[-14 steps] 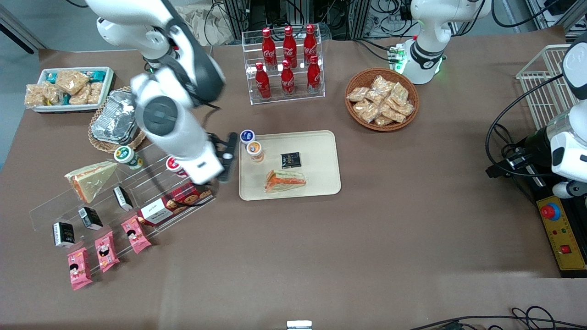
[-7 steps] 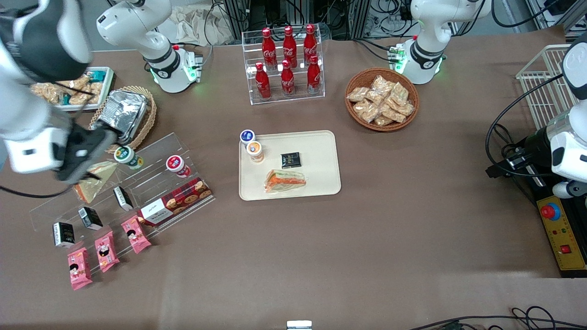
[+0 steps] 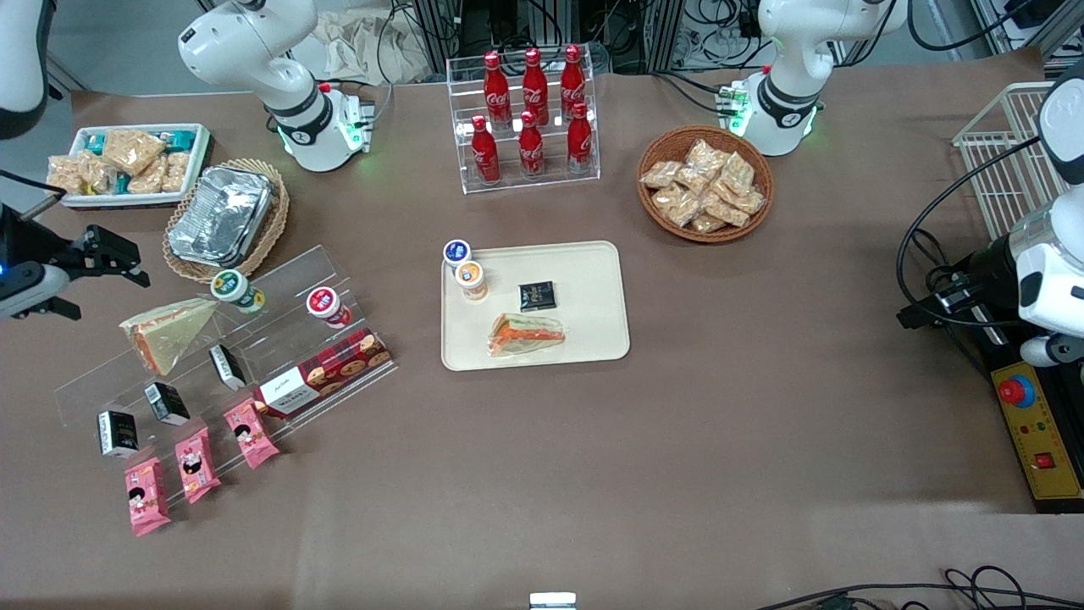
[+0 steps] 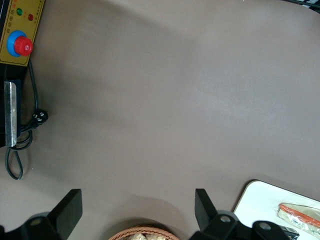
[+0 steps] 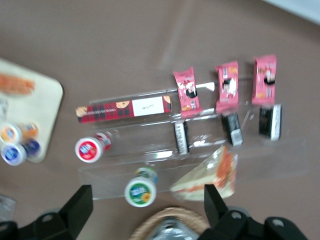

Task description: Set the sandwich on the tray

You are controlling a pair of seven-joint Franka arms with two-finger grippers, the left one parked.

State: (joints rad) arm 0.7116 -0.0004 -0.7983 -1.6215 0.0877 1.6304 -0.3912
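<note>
The sandwich (image 3: pixel 525 333), a clear-wrapped wedge with orange and green filling, lies on the cream tray (image 3: pixel 593 288), near the tray's edge closest to the front camera. Both also show in the right wrist view, the sandwich (image 5: pixel 15 84) on the tray (image 5: pixel 47 102), and in the left wrist view, the sandwich (image 4: pixel 300 215) on the tray (image 4: pixel 257 197). My right gripper (image 3: pixel 110 295) is open and empty. It hangs high at the working arm's end of the table, above the second wrapped sandwich (image 3: pixel 169 330) on the clear acrylic rack (image 3: pixel 279 280). In the right wrist view the gripper (image 5: pixel 148 196) has its fingers wide apart.
On the tray stand two small cups (image 3: pixel 468 278) and a black packet (image 3: pixel 537 295). The rack holds cups, a red biscuit box (image 3: pixel 326 373), black packets and pink packets (image 3: pixel 190 462). A foil pan (image 3: pixel 222 216) in a basket, a white snack bin (image 3: pixel 127 161), cola bottles (image 3: pixel 529 110) and a snack basket (image 3: pixel 705 182) stand farther back.
My right arm has swung away from beside the tray, across the rack, out to the working arm's end of the table. The sandwich stays on the tray.
</note>
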